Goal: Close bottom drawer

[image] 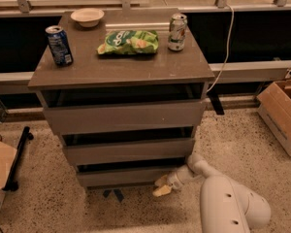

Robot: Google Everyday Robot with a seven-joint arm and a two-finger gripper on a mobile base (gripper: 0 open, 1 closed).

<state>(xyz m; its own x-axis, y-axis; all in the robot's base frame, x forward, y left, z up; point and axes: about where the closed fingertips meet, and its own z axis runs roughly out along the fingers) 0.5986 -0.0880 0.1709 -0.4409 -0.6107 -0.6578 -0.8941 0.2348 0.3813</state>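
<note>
The bottom drawer (128, 176) is the lowest, smallest grey-brown front of the three-drawer cabinet (121, 72). It stands nearly flush under the middle drawer, with a dark gap above it. My gripper (161, 186) is at the drawer's lower right corner, just above the floor, on the end of the white arm (223, 203) that comes in from the lower right. Its yellowish fingertips (161, 191) lie against or just in front of the drawer front.
On the cabinet top stand a blue can (59, 44), a white bowl (87, 16), a green chip bag (128, 41) and a green-white can (177, 31). A cardboard box (283, 113) sits at right, another (0, 174) at left. A white cable (228, 38) hangs behind.
</note>
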